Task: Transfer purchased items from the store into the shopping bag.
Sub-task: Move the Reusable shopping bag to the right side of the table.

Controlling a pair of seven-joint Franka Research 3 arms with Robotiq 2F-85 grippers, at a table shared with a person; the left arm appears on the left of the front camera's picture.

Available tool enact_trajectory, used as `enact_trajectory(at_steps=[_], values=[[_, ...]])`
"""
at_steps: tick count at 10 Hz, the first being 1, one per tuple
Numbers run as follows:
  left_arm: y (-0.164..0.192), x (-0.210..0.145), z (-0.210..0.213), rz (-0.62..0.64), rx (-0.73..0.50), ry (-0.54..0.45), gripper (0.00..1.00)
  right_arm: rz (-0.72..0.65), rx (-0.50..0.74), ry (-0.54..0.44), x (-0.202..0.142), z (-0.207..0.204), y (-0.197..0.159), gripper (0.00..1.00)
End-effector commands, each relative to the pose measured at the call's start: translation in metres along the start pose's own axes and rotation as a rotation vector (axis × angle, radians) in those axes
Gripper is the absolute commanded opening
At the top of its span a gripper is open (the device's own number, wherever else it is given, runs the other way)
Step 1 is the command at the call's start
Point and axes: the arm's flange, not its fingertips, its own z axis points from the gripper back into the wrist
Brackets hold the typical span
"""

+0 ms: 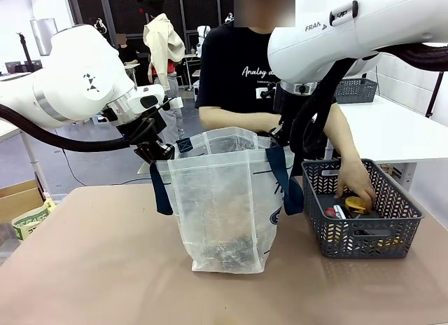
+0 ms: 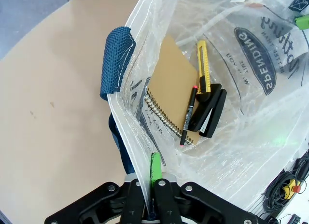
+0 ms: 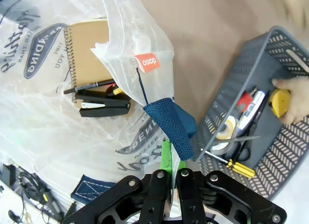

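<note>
Bag (image 1: 217,206) stands upright, mid table (image 1: 91,269), mouth wide open. Left gripper (image 2: 150,172) clenched on bag rim, near blue strap (image 2: 116,62). Right gripper (image 3: 172,162) clenched on far rim, right by second strap (image 3: 169,127). On bag bottom: notebook (image 2: 171,89), pen (image 2: 189,115) across it, black stapler (image 2: 208,110), yellow cutter (image 2: 203,64). Grey basket (image 1: 402,199) just beside bag, on robot's right. Person's hand (image 1: 357,181) inside basket, on yellow round thing (image 1: 357,204). Also in basket: tape roll (image 3: 226,130), yellow screwdriver (image 3: 240,167)
</note>
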Motion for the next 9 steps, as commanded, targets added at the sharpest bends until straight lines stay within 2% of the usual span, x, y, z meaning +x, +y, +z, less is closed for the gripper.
enact_trajectory(at_steps=[1, 9], values=[[0.0007, -0.0011, 0.0004, 0.009, 0.002, -0.002, 0.0, 0.001, -0.001, 0.0, -0.0002, 0.0003, -0.0005, 0.0], [0.0007, -0.0011, 0.0004, 0.009, 0.002, -0.002, 0.0, 0.001, -0.001, 0.0, -0.0002, 0.0003, -0.0005, 0.0]])
